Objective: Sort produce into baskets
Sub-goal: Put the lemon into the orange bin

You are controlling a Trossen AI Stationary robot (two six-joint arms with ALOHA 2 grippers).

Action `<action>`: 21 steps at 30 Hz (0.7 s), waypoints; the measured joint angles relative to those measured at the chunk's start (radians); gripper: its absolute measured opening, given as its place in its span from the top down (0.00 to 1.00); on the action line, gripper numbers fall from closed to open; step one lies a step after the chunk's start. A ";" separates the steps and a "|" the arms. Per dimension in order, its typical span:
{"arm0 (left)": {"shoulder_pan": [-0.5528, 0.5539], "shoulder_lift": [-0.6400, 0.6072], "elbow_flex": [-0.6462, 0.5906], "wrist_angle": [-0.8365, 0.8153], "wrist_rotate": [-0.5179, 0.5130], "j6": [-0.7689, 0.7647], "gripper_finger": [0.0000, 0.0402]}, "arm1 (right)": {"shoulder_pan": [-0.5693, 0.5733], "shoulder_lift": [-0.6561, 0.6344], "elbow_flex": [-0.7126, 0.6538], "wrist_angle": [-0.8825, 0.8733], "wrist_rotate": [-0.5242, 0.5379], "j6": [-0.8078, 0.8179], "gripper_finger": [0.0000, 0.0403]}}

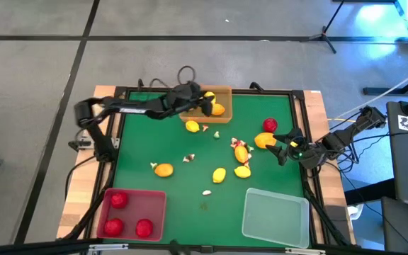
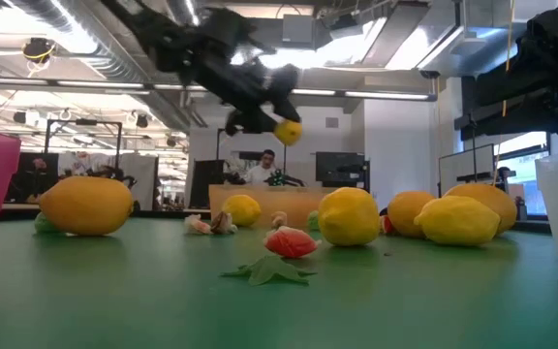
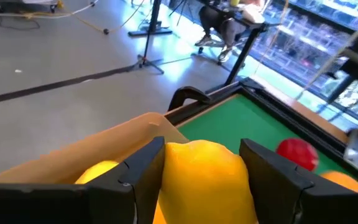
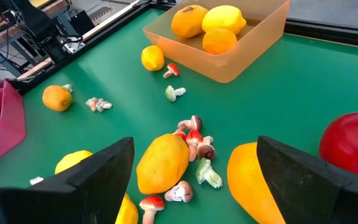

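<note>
A yellow oval toy lemon [image 3: 202,177] is sitting clamped between our left gripper's [image 1: 207,103] fingers, hanging above the translucent orange-tan plastic basket [image 1: 225,93] at the table's far edge. Our right gripper [image 1: 278,149] is hovering open and empty beside an orange oval fruit [image 1: 263,140] on the right.

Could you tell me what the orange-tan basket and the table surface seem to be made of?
Orange-tan basket: probably thin translucent plastic, its smooth walls letting light through. Table surface: seemingly green felt or a matte mat, flat and without glare.
</note>
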 joint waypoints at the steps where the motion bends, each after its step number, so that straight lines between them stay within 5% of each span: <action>1: 0.004 0.039 0.034 -0.007 0.000 -0.004 0.52 | 0.000 0.000 0.000 0.002 0.000 0.000 0.16; 13: 0.040 0.341 0.376 -0.150 0.016 -0.097 0.52 | 0.000 0.000 0.000 0.006 0.000 0.000 0.16; 21: 0.066 0.367 0.419 -0.208 0.005 -0.096 0.52 | 0.000 0.000 0.000 0.007 -0.002 0.000 0.16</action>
